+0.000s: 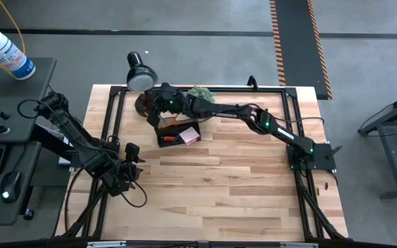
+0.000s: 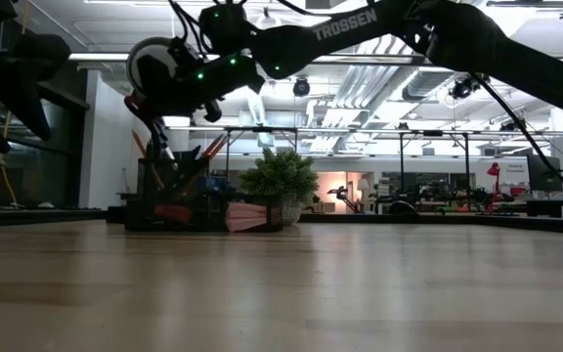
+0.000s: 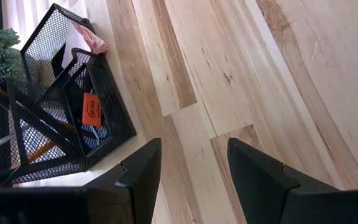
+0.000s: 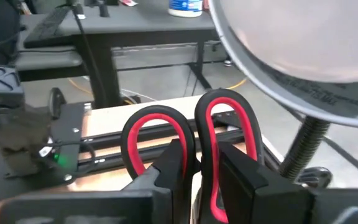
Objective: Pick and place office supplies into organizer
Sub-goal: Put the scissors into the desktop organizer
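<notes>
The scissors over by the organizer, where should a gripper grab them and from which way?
Grip the scissors at the handle loops, coming nearly level from the side: they stand handles-up beside the desk lamp, and the right gripper already pinches where the two red-and-black loops meet.

Wooden bench (image 1: 219, 193): black mesh organizer (image 1: 174, 131), potted plant (image 1: 200, 92), lamp (image 1: 142, 74) clustered by my right tool (image 1: 158, 110).

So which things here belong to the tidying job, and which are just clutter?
Job: organizer; scissors, gripped by the right gripper; pink notepad; left gripper, waiting open over bare table.

Clutter: desk lamp; potted plant; white bottle.
</notes>
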